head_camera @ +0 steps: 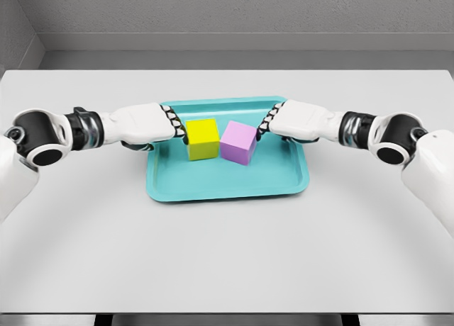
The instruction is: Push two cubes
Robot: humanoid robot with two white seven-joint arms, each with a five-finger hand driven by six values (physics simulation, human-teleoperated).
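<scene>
A yellow cube (203, 139) and a pink cube (239, 142) stand side by side, touching or nearly so, in the middle of a teal tray (227, 183). My left hand (172, 128) reaches in from the left, its flat fingers pressed against the yellow cube's left face. My right hand (269, 125) comes in from the right, fingertips against the pink cube's upper right edge. Both hands are flat and hold nothing.
The tray sits on a pale grey table (227, 255) whose far edge meets a grey wall. The tray's raised rim surrounds both cubes and both hands' fingertips.
</scene>
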